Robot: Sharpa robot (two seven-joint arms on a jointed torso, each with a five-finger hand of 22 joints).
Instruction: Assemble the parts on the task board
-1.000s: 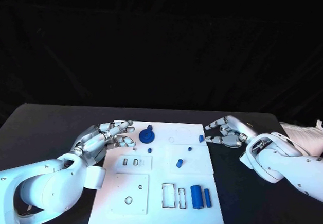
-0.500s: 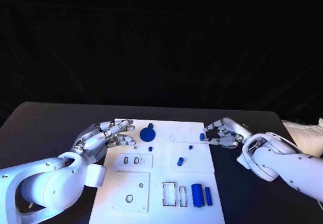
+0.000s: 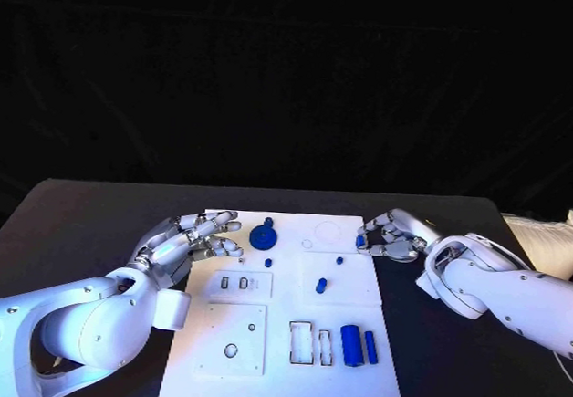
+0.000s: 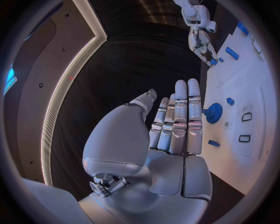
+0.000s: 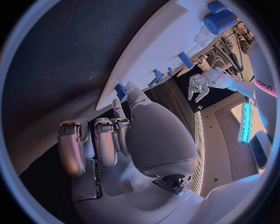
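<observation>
Left robot hand (image 3: 194, 238): hovers at the left edge of the task board (image 3: 269, 362), fingers spread and straight, holding nothing; the left wrist view shows the palm bare.
Blue disc part (image 3: 263, 237): lies flat on the board's far left area, just beside the left fingertips (image 3: 226, 246) but apart from them. It looks like stiff, light plastic with a short stub at its far side; taking it by the rim or the stub seems safest, since a smooth flat face gives little purchase.
Small blue pegs: one (image 3: 267, 263) near the disc, two more (image 3: 341, 260) and (image 3: 320, 286) mid-board. Tiny and probably easy to flick away, so a fine pinch from above suits them.
Cylinder part (image 3: 350, 345): lies near the board's front right, with a thinner blue bar (image 3: 370, 347) just beside it and empty rectangular slots (image 3: 299, 343) to its left. Being round, it may roll; grip it across the middle.
Right robot hand (image 3: 390, 236): at the board's far right edge, fingers curled in, reaching around a small blue piece (image 3: 360, 242) at the fingertips; the right wrist view shows that blue piece at the tips, close to the board's edge.
Counter (image 3: 87, 221): black, carrying the board.
</observation>
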